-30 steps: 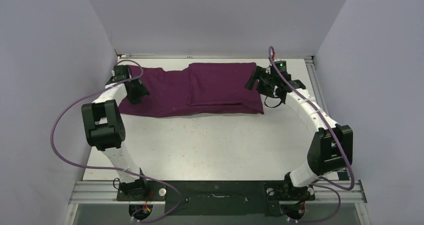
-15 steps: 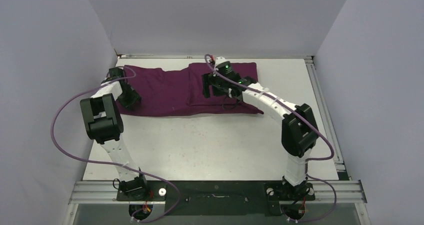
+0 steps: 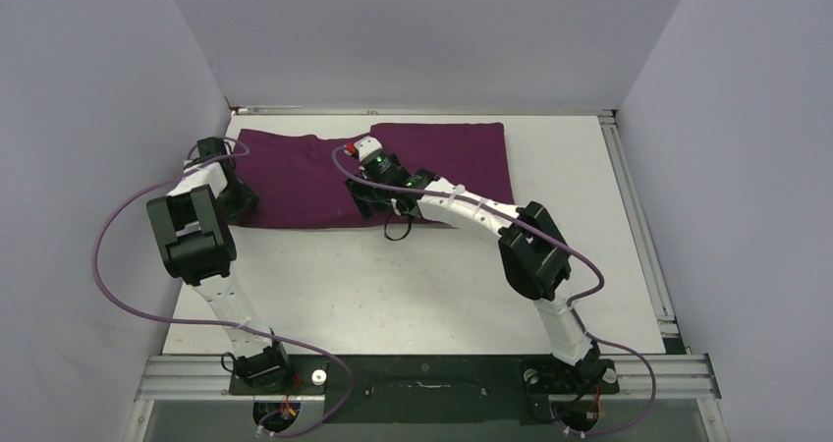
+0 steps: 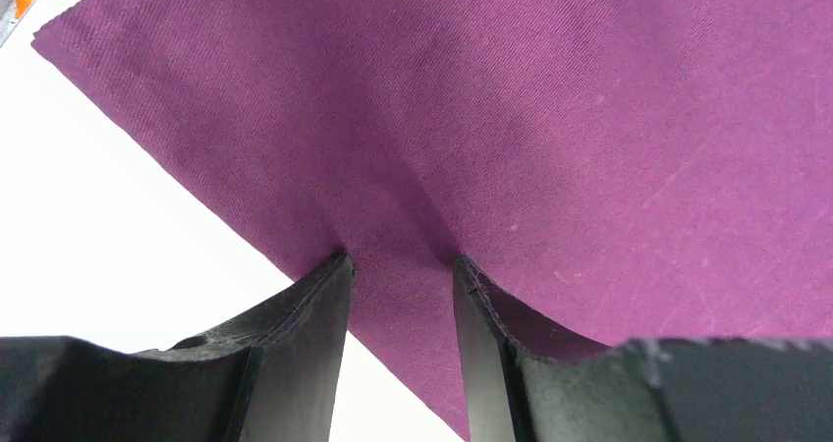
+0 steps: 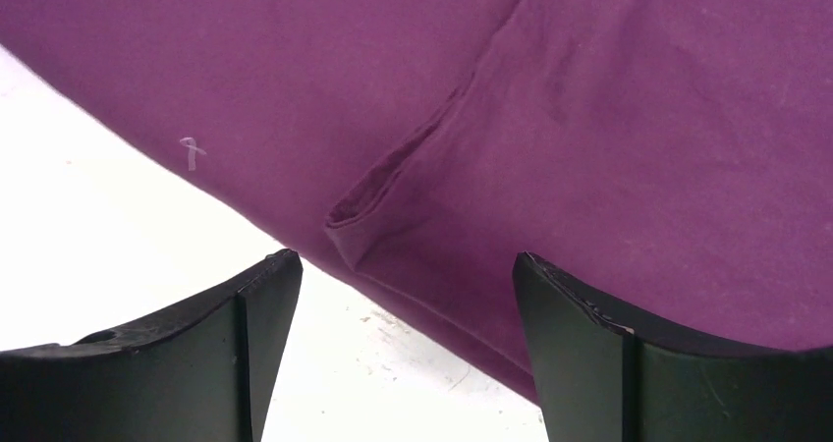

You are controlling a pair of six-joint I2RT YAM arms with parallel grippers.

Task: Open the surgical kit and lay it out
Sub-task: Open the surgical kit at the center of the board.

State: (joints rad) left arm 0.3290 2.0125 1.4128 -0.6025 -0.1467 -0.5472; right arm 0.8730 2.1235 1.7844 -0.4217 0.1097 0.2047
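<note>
Currently my left hand [image 4: 399, 261] is closing on the purple wrap [image 3: 295, 182], at its near-left edge, far across the desk [image 3: 413, 275]; my right hand [image 5: 403, 257] hangs open above the folded flap [image 5: 363, 216]. Grabbing both layers could drag the whole wrap.

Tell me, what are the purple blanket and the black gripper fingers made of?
The purple cloth looks like woven fabric, matte: fine diagonal threads show and it folds. The fingers of the right gripper look like hard matte black plastic, maybe rubber-faced; I cannot be sure.
</note>
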